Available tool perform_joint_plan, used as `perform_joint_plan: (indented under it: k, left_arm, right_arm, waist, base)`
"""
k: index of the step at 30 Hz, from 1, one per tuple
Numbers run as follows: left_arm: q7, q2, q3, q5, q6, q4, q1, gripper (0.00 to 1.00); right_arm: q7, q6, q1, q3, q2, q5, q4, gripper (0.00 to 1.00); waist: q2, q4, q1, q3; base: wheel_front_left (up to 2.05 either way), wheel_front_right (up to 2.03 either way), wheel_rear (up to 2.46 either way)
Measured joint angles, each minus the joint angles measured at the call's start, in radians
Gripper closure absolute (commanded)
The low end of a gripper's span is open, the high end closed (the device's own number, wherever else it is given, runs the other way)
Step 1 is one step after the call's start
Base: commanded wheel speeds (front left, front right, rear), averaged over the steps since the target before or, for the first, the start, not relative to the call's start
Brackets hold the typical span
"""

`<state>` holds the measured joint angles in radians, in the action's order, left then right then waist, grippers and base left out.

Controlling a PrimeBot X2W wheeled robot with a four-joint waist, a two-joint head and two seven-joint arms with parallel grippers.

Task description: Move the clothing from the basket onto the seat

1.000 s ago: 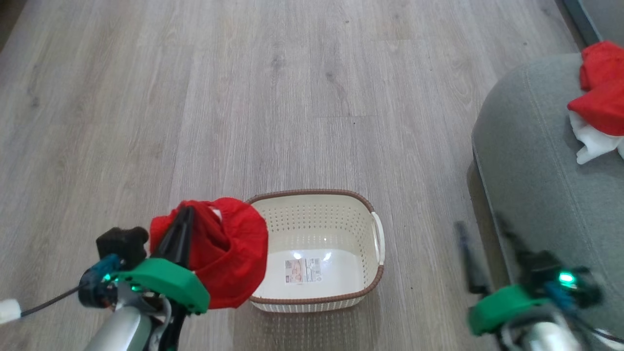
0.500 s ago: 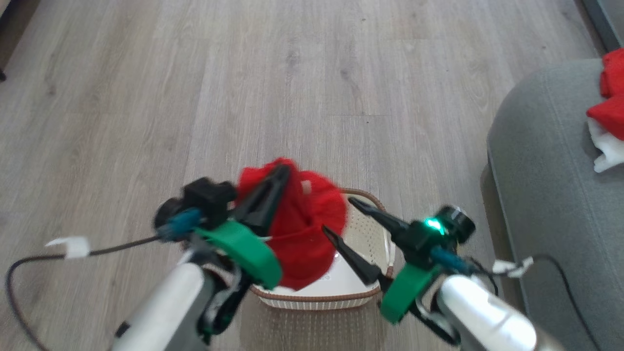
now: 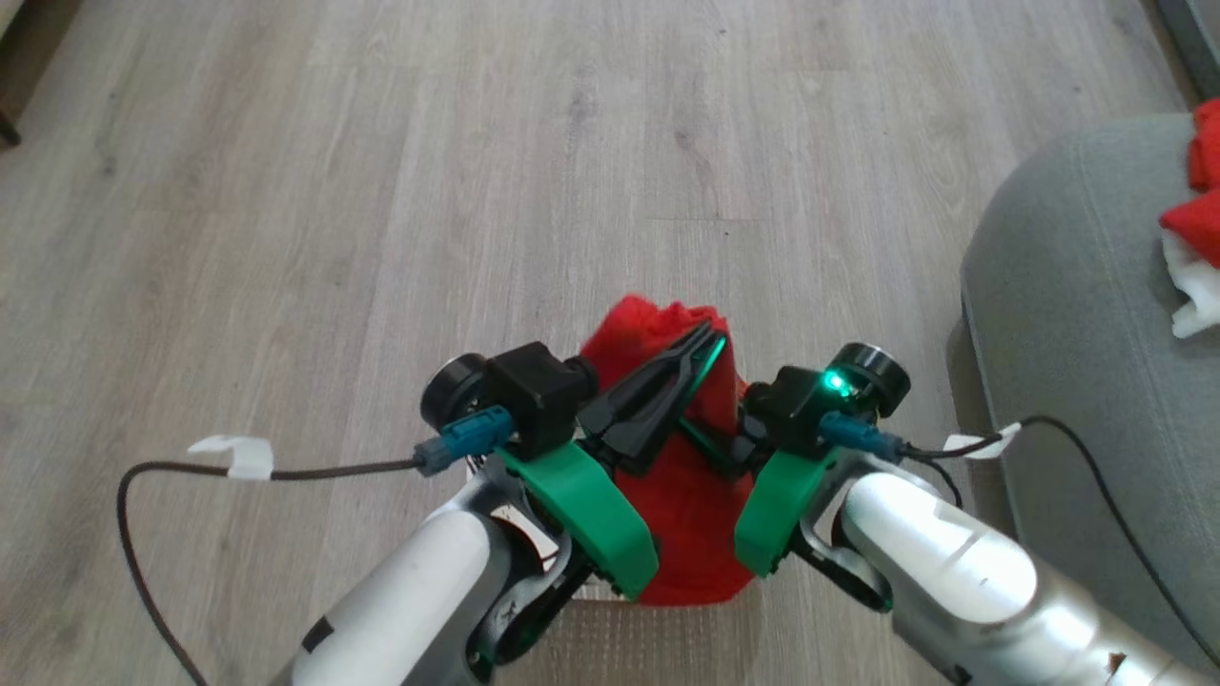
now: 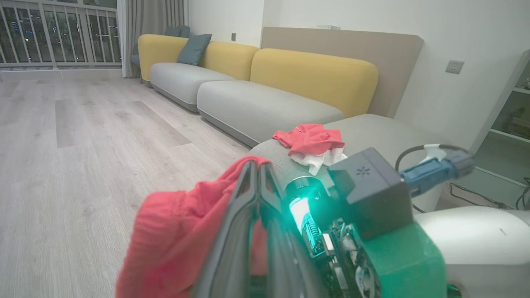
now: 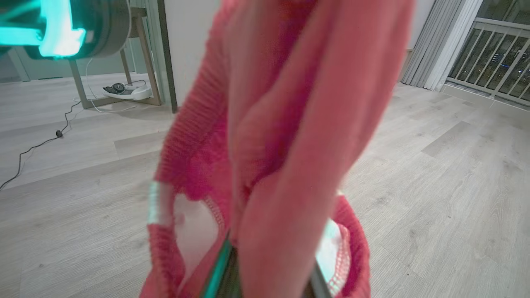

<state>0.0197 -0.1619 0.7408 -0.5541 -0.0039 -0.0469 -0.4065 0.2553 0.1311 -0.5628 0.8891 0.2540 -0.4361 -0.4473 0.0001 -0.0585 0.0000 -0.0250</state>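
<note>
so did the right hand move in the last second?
Yes. The right hand swung left, off the grey seat edge, and now grips the red garment.

Red garment [image 3: 688,514] hanging bunched; red-white pile [image 3: 1197,250] on grey seat [image 3: 1067,314]

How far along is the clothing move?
Done: one red-and-white garment lies on the seat. In hand: left gripper and right gripper are both shut on a red garment, lifted. Left: carry it to the seat and release.
</note>
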Motion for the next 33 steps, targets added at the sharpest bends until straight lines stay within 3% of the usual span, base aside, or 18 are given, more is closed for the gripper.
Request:
perform_joint_plan:
  k: [1,2,3,4,5,13,23,28,33]
  left_arm:
    - [0.004,0.000,-0.003,0.000,0.005,0.000,0.000,0.95]
    - [0.011,0.000,-0.006,0.000,0.008,0.001,0.000,0.70]
    - [0.017,-0.002,-0.008,0.000,0.013,0.003,0.001,0.52]
    - [0.026,-0.004,-0.012,0.001,0.020,0.008,0.001,0.12]
    - [0.033,-0.006,-0.017,0.001,0.026,0.014,0.003,0.00]
    - [0.127,-0.028,-0.032,0.026,0.039,0.129,0.051,0.00]
    - [0.221,0.031,0.013,0.074,-0.021,0.284,0.060,0.00]
    - [0.229,0.047,0.025,0.099,-0.047,0.318,0.055,0.00]
    - [0.230,0.045,0.022,0.125,-0.056,0.323,0.032,0.00]
  right_arm:
    - [0.000,0.000,-0.002,-0.004,0.001,-0.006,0.001,1.00]
    - [0.000,0.000,-0.003,-0.010,0.003,-0.007,0.003,1.00]
    - [0.000,0.000,-0.003,-0.017,0.006,-0.007,0.005,1.00]
    - [0.000,0.000,-0.003,-0.027,0.011,-0.008,0.007,1.00]
    - [0.000,0.000,-0.003,-0.039,0.017,-0.008,0.013,1.00]
    - [0.000,0.000,0.011,-0.168,0.084,0.018,0.070,1.00]
    - [0.000,0.000,0.111,-0.346,0.158,0.076,0.122,1.00]
    - [0.000,0.000,0.124,-0.436,0.163,0.095,0.150,1.00]
    - [0.000,0.000,0.118,-0.484,0.141,0.095,0.155,1.00]
  waist:
    - [0.0000,0.004,0.0000,-0.003]
    - [0.0000,0.010,0.0000,-0.006]
    - [0.0000,0.016,0.0000,-0.008]
    - [0.0000,0.022,0.0000,-0.012]
    - [0.0000,0.030,0.0000,-0.017]
    - [0.0000,0.150,0.0000,-0.052]
    - [0.0000,0.375,0.0001,-0.109]
    - [0.0000,0.461,0.0000,-0.150]
    - [0.0000,0.490,0.0001,-0.203]
  base:
    - [0.00,0.00,0.00]
    - [0.00,0.00,0.00]
    - [0.00,0.00,0.00]
    - [0.00,0.00,0.00]
    - [0.00,0.00,0.00]
    - [0.00,0.00,0.00]
    - [0.00,0.00,0.00]
    - [0.00,0.00,0.00]
    - [0.00,0.00,0.00]
